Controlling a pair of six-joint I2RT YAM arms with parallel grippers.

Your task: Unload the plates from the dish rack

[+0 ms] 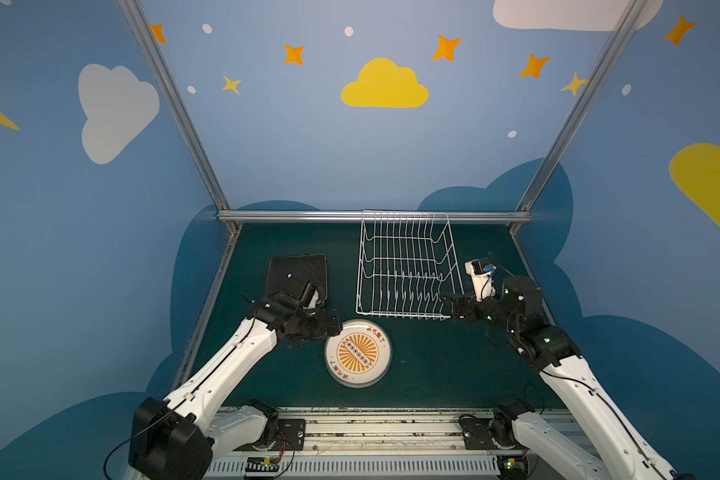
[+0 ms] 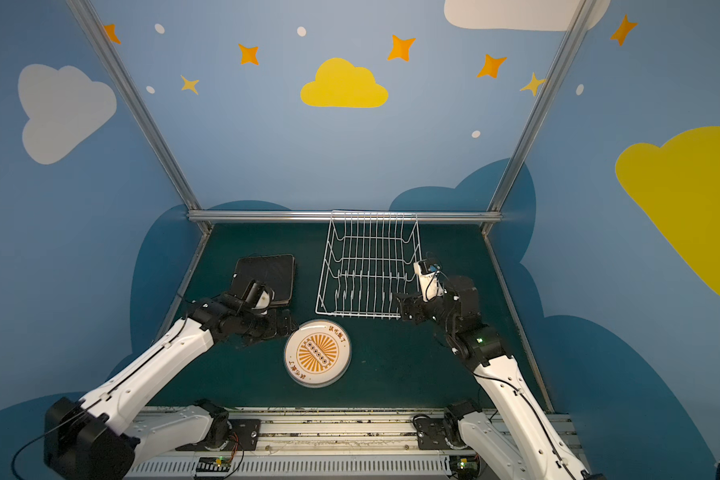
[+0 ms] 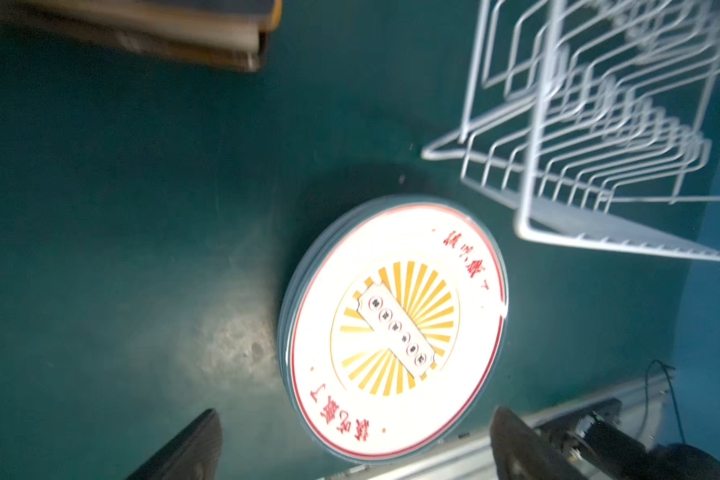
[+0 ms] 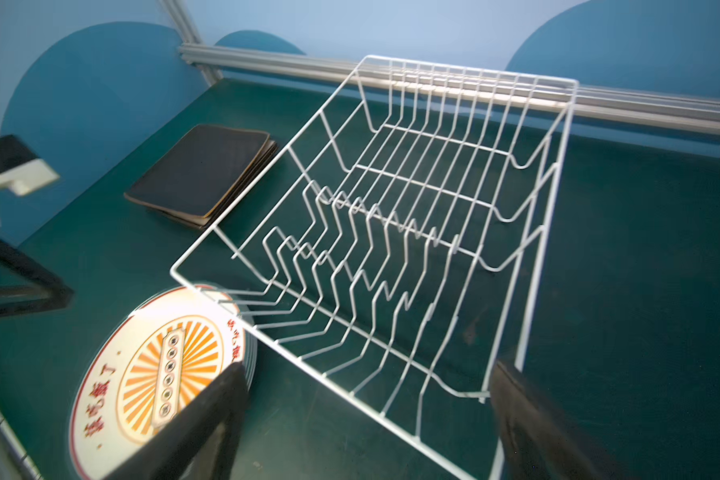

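left gripper (image 1: 336, 328) and right gripper (image 1: 447, 306) both spread wide, plates lying outside the rack

from my seat the dish rack (image 1: 406, 270) is the biggest thing on the green table (image 1: 433, 365), standing toward the back, right of centre, in both top views. the plates i can see lie outside it. the square plates (image 1: 294, 272) sit in a flat stack, black backs up, just left of the rack. the round plates (image 1: 357, 353) are stacked face up just in front of the rack's near left corner, sunburst print showing. my left gripper hangs at the round stack's rim, between it and the square stack. its wrist view, a bit blurred, shows the fingers (image 3: 196, 449) well apart with nothing clasped. my right gripper is at the rack's near right corner, jaws released and holding nothing. one finger (image 4: 524, 415) is close by the corner wire, and i cannot tell whether it touches.
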